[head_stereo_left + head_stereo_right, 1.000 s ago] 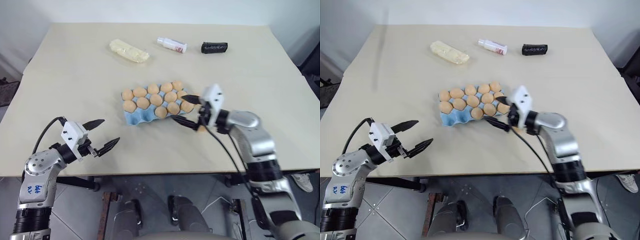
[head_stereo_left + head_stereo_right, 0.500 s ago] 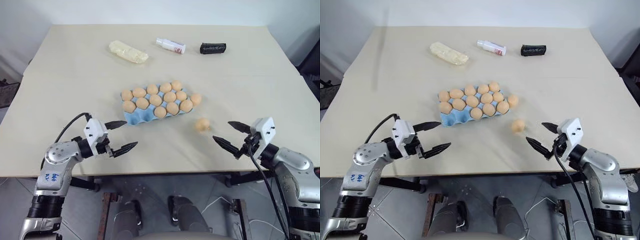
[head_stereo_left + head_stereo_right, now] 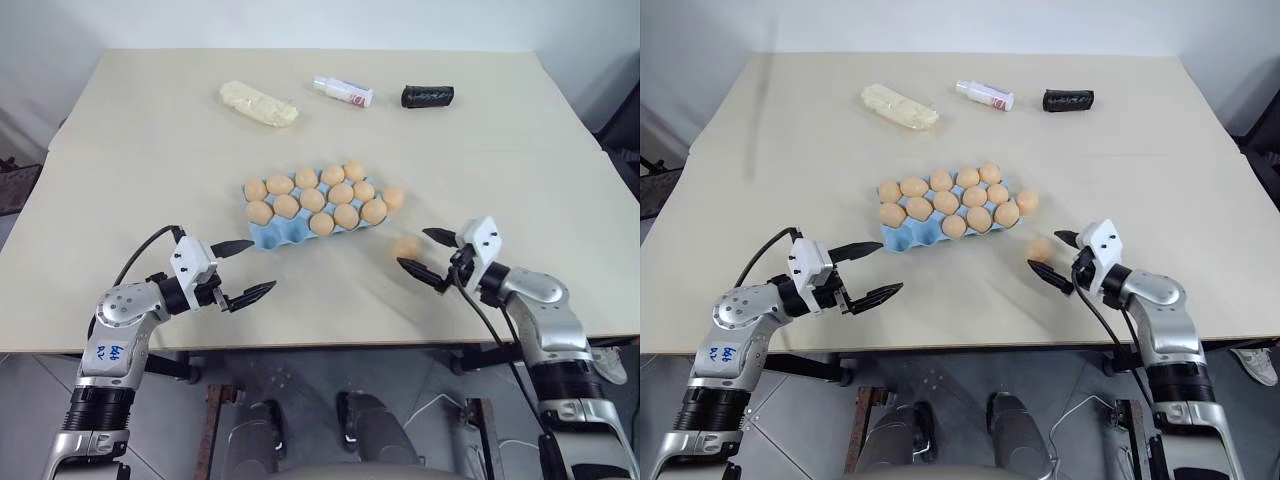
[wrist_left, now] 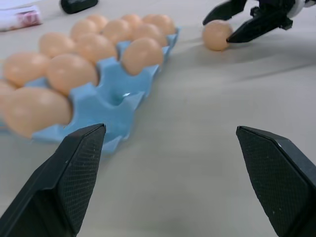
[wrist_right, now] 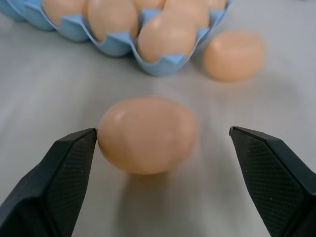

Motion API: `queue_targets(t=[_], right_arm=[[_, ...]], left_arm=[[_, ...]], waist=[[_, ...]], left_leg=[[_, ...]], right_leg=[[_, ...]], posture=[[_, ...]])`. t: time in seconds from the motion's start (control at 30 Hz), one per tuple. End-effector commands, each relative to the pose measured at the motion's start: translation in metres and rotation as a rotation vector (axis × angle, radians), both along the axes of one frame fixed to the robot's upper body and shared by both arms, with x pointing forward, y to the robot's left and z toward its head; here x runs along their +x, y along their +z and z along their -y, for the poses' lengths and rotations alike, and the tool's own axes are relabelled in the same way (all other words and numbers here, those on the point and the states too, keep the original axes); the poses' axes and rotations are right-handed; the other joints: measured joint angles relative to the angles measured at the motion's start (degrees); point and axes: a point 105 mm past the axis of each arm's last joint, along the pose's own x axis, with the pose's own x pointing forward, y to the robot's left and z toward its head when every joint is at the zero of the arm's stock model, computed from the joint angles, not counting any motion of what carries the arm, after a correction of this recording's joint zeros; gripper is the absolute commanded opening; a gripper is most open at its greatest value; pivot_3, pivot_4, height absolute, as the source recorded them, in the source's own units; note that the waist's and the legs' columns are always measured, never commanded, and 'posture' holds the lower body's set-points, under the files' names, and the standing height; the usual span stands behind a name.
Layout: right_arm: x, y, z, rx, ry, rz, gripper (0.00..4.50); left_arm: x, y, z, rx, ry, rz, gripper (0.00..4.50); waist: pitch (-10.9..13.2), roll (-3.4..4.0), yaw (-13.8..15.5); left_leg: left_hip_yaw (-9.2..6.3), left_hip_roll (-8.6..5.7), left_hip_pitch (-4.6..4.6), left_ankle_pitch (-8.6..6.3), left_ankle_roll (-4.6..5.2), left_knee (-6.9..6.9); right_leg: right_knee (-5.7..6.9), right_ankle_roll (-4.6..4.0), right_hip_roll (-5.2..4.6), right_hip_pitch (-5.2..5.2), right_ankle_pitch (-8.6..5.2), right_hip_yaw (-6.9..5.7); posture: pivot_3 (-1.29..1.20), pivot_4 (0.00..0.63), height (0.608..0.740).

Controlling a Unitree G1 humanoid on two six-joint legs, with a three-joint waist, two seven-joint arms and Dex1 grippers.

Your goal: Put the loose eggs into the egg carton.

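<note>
Both arms are silver-grey metal with black joint rings, and each ends in a white block carrying two black, pointed fingers with a cross-hatched grip texture: the left gripper (image 3: 232, 271) and the right gripper (image 3: 424, 252). A black cable loops from each white block back along the forearm. Blue handwritten marks sit on the left arm's silver shell.

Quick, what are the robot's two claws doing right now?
Left gripper: open, holding nothing.
Right gripper: open, one loose egg between its fingers, not gripped.
</note>
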Motion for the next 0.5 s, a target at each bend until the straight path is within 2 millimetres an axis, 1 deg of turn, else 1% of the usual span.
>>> queue_targets(t=[0.03, 0.07, 0.17, 0.2, 0.27, 0.3, 0.37, 0.43, 0.5], right_arm=[[0.007, 0.005, -0.008, -0.002, 0.038, 0.025, 4.47], [0.009, 0.006, -0.010, 0.006, 0.041, 0.032, 4.47], [0.009, 0.013, -0.017, 0.036, 0.075, 0.055, 3.90], [0.009, 0.014, -0.020, 0.036, 0.085, 0.065, 3.53], [0.005, 0.022, -0.033, 0.038, 0.131, 0.089, 2.86], [0.003, 0.027, -0.042, 0.043, 0.164, 0.098, 2.86], [-0.001, 0.033, -0.053, 0.048, 0.201, 0.106, 2.86], [-0.004, 0.042, -0.072, 0.047, 0.248, 0.124, 2.86], [-0.009, 0.057, -0.101, 0.069, 0.322, 0.149, 2.86]], left_arm=[[-0.005, 0.012, -0.006, 0.002, 0.027, 0.062, 4.50], [-0.005, 0.013, -0.008, 0.001, 0.037, 0.065, 4.50], [-0.006, 0.014, -0.014, -0.003, 0.068, 0.072, 4.50], [-0.006, 0.014, -0.016, -0.006, 0.080, 0.073, 4.50], [-0.006, 0.014, -0.025, -0.014, 0.126, 0.071, 4.50], [-0.006, 0.013, -0.031, -0.015, 0.152, 0.068, 4.50], [-0.008, 0.011, -0.038, -0.016, 0.180, 0.063, 4.50], [-0.010, 0.010, -0.046, -0.011, 0.210, 0.056, 4.50], [-0.011, 0.008, -0.054, -0.014, 0.245, 0.049, 4.50]], waist=[[0.00, 0.00, 0.00], [0.00, 0.00, -0.02], [0.00, 0.00, -0.01], [0.00, 0.01, -0.01], [0.00, 0.01, -0.06], [0.00, 0.01, -0.17], [0.01, 0.01, -0.24], [0.01, 0.01, -0.29], [0.01, 0.01, -0.29]], left_leg=[[0.00, 0.00, -0.01, 0.00, 0.00, 0.00], [0.00, 0.00, -0.01, 0.00, 0.00, 0.00], [-0.01, 0.01, -0.01, 0.00, -0.01, 0.00], [-0.01, 0.01, -0.01, -0.01, -0.02, 0.00], [-0.01, 0.01, 0.00, -0.01, -0.03, 0.00], [-0.01, 0.01, 0.00, -0.02, -0.04, 0.00], [0.02, 0.04, 0.00, -0.02, -0.04, -0.01], [-0.01, 0.07, 0.00, -0.03, -0.08, -0.01], [-0.01, 0.08, 0.00, -0.10, -0.25, -0.01]], right_leg=[[0.00, 0.00, 0.01, -0.01, 0.00, 0.00], [0.01, 0.00, 0.01, -0.01, 0.00, 0.00], [0.02, 0.00, 0.01, -0.01, 0.00, -0.01], [0.02, 0.00, 0.01, -0.01, 0.00, -0.01], [0.04, 0.00, 0.00, 0.00, 0.00, -0.01], [0.05, 0.00, 0.00, 0.00, 0.00, -0.01], [0.09, 0.00, 0.01, -0.04, 0.00, 0.00], [0.12, -0.02, 0.02, -0.05, -0.01, -0.02], [0.22, -0.04, 0.02, -0.09, -0.02, -0.01]], posture=[[0.00, 0.150, 0.740], [0.00, 0.150, 0.740], [0.00, 0.150, 0.740], [0.00, 0.150, 0.740], [0.00, 0.150, 0.740], [0.00, 0.150, 0.740], [0.00, 0.150, 0.740], [0.00, 0.150, 0.740], [0.00, 0.150, 0.740]])
